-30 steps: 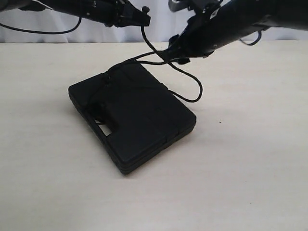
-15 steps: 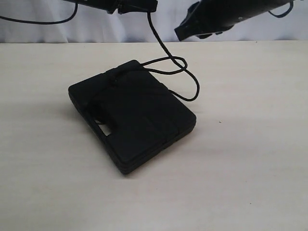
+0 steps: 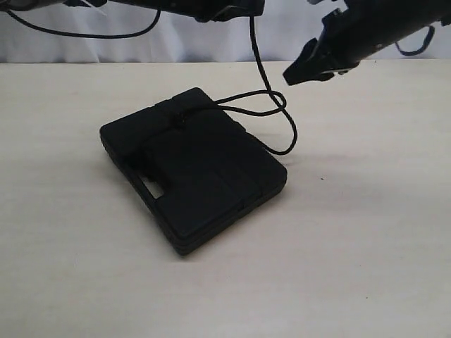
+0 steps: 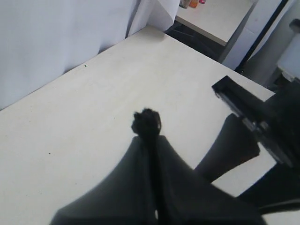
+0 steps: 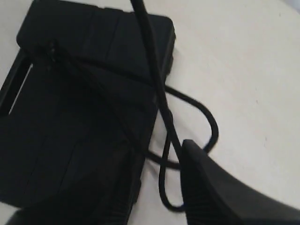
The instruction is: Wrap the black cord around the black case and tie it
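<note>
The left gripper (image 3: 254,8), clamped on the black cord (image 3: 261,62), is shifted right along the far side and slightly higher. The raised strand is carried right with it and is drawn steeper, now climbing from beyond the far right corner of the black case (image 3: 204,169). The right gripper (image 3: 299,74) is moved right, clear of the cord. The flat loop by that corner is stretched further right.

Looks like a robotics lab: pale worktable (image 3: 366,246) backed by a white curtain (image 3: 176,46), robot arms (image 3: 380,21) above.
</note>
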`<action>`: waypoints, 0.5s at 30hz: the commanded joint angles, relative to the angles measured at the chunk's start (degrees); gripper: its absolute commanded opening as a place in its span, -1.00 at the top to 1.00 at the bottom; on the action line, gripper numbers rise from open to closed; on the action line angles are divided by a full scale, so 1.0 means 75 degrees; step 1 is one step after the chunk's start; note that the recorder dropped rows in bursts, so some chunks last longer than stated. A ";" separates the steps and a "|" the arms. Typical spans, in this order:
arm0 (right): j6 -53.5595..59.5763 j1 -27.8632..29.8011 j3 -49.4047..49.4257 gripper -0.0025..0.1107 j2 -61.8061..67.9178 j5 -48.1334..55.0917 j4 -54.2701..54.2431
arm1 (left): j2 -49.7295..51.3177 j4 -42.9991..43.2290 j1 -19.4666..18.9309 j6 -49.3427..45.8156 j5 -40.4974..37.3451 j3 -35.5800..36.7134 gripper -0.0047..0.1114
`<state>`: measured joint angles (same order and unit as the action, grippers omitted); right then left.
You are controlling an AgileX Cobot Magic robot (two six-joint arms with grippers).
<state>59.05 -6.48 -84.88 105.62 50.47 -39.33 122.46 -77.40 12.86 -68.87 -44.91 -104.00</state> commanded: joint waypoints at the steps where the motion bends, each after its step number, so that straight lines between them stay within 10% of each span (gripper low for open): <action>1: 0.1495 -0.0267 -0.0039 0.37 0.0471 -0.0540 -0.0693 | -0.0088 -0.0105 0.0119 -0.0003 0.0138 -0.0035 0.92; 15: 0.1457 -0.0570 -0.0039 0.41 0.1154 -0.2001 -0.0693 | -0.0088 -0.0090 0.0119 -0.0003 0.0068 -0.0035 0.92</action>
<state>70.94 -10.81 -84.81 113.70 36.38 -44.17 122.46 -77.40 13.52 -68.87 -44.16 -104.00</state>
